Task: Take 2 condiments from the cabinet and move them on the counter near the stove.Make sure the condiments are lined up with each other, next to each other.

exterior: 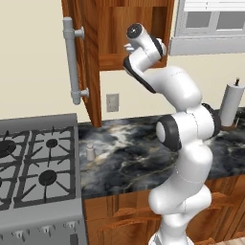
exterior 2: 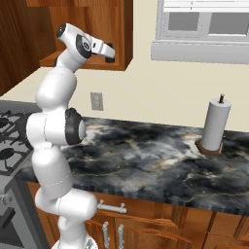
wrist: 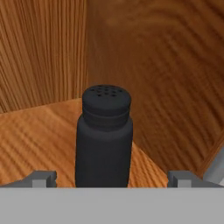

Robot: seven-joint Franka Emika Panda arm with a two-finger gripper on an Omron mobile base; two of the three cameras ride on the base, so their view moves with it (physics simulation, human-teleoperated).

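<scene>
While jaws wide, gripper astride black shaker

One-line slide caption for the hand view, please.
Hand view: open gripper straddles the upright black shaker on the wooden cabinet shelf, fingers not yet closed.

Black shaker upright on cabinet shelf, back corner walls close behind; free shelf on both flanks. Open door bounds left. Surface between grey shaker and paper-towel holder open.
</scene>
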